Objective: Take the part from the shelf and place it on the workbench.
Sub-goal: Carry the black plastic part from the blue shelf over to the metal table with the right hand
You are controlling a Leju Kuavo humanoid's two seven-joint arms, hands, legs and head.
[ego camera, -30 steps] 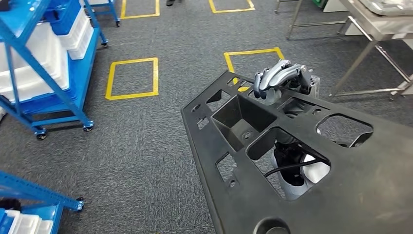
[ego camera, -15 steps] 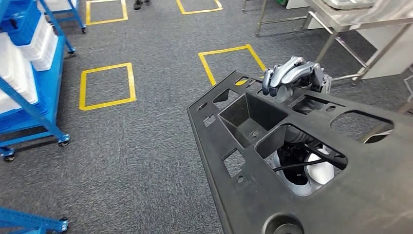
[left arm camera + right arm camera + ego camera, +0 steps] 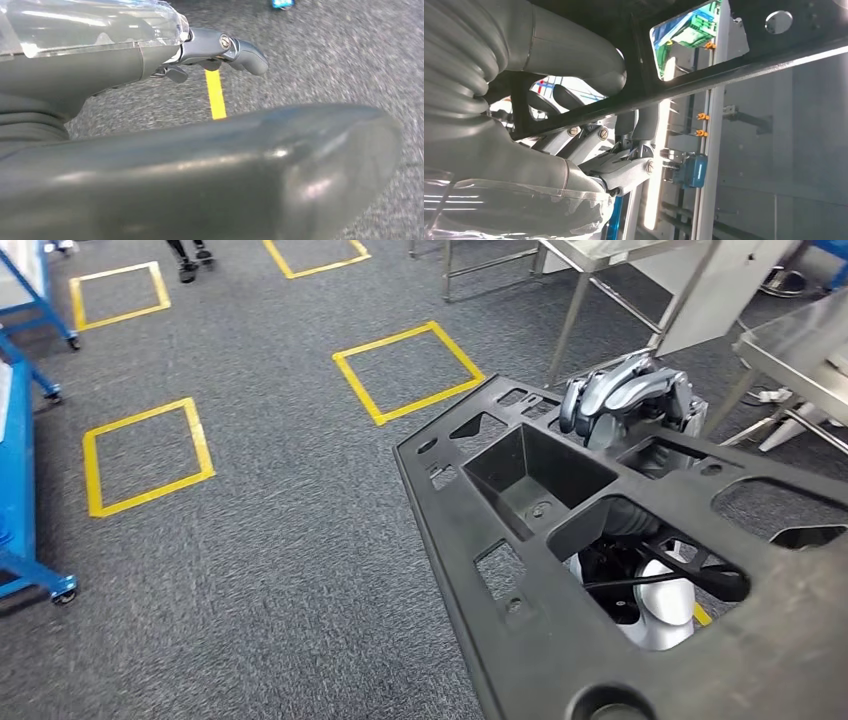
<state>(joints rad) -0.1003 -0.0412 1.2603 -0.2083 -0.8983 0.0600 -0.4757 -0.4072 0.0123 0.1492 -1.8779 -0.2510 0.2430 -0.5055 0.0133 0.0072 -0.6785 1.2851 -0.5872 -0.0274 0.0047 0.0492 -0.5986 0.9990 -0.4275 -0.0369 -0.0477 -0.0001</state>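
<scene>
The part (image 3: 540, 640) is a large black plastic panel with cut-outs and a deep square pocket. It is carried flat in front of me above the carpet. My right hand (image 3: 625, 400) grips its far edge, fingers curled over the rim. In the right wrist view the panel's bar (image 3: 704, 82) runs across the right hand (image 3: 624, 165). My left hand (image 3: 200, 165) hangs over the floor holding nothing, one finger (image 3: 245, 50) stretched out. A steel workbench (image 3: 800, 345) stands at the right, beyond the part.
Another steel table (image 3: 600, 250) stands at the top. Yellow taped squares (image 3: 410, 370) (image 3: 145, 455) mark the grey carpet. A blue shelf cart (image 3: 20, 540) is at the left edge. A person's feet (image 3: 190, 255) are at the top left.
The camera has turned to the right: the blue shelves slid off to the left and the steel tables came nearer. My right hand still holds the black part.
</scene>
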